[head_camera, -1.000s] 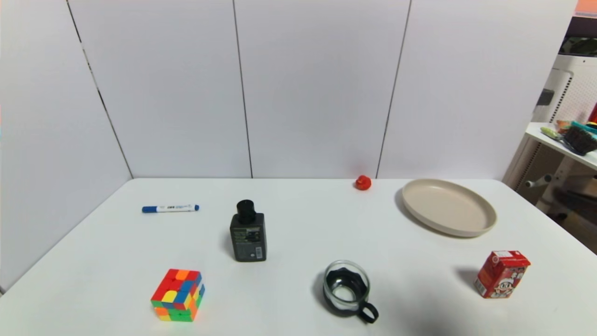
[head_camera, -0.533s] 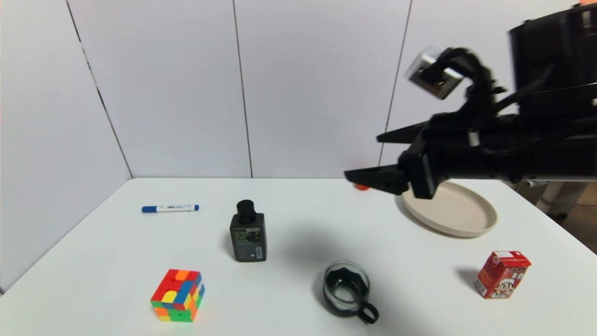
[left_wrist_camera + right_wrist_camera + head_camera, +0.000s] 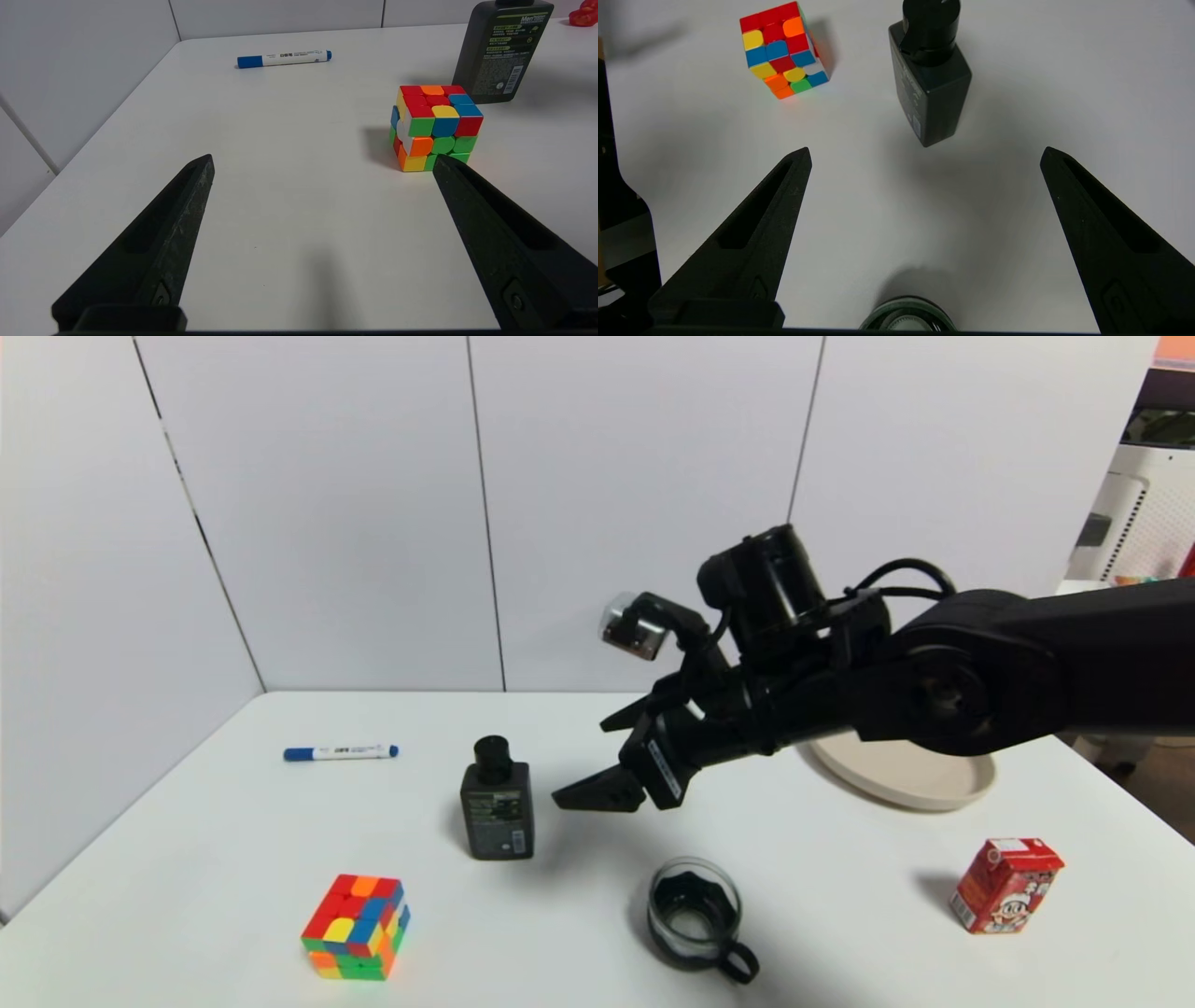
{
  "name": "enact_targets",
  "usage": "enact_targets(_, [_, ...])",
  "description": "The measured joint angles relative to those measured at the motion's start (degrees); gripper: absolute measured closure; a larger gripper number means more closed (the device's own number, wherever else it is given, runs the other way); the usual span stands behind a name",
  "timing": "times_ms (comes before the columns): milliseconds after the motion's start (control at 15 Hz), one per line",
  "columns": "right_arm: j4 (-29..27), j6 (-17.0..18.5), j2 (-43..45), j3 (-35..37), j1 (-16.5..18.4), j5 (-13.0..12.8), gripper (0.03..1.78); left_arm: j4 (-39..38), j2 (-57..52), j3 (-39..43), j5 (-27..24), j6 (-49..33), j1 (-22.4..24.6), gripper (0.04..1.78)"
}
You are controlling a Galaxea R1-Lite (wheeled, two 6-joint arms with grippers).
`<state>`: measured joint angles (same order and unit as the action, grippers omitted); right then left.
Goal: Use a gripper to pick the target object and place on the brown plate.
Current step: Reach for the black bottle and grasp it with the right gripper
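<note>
The target object, a black rectangular bottle (image 3: 497, 807) with a round cap, stands upright left of the table's middle. It also shows in the right wrist view (image 3: 931, 88) and the left wrist view (image 3: 502, 51). My right gripper (image 3: 583, 762) hangs open and empty in the air just right of the bottle, its fingers pointing at it; in its own view (image 3: 924, 154) the bottle lies ahead between the spread jaws. The brown plate (image 3: 934, 779) sits at the back right, partly hidden by my right arm. My left gripper (image 3: 322, 161) is open and empty, low over the front left.
A colourful cube (image 3: 357, 926) sits front left, and a blue marker (image 3: 341, 752) lies back left. A glass cup with a black handle (image 3: 695, 915) stands below my right gripper. A red carton (image 3: 1005, 884) stands front right. White walls close the back and left.
My right arm has swung in from the right, moving left and down from above the plate to just beside the bottle. The objects have not moved.
</note>
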<state>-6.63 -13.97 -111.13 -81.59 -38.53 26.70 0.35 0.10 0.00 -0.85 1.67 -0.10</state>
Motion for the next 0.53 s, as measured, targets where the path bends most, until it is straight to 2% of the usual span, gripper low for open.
enact_targets(133, [0.2, -0.2, -3.1, -1.2, -0.1, 2.5, 0.12, 0.0, 0.0, 0.0, 0.0, 0.0, 0.0, 0.13])
enact_targets(200, [0.4, -0.4, -4.7, -1.8, -0.2, 3.0, 0.12, 0.0, 0.0, 0.0, 0.0, 0.0, 0.0, 0.13])
enact_targets(533, [0.9, -0.4, -11.3, -6.9, -2.1, 2.9, 0.12, 0.0, 0.0, 0.0, 0.0, 0.0, 0.0, 0.13])
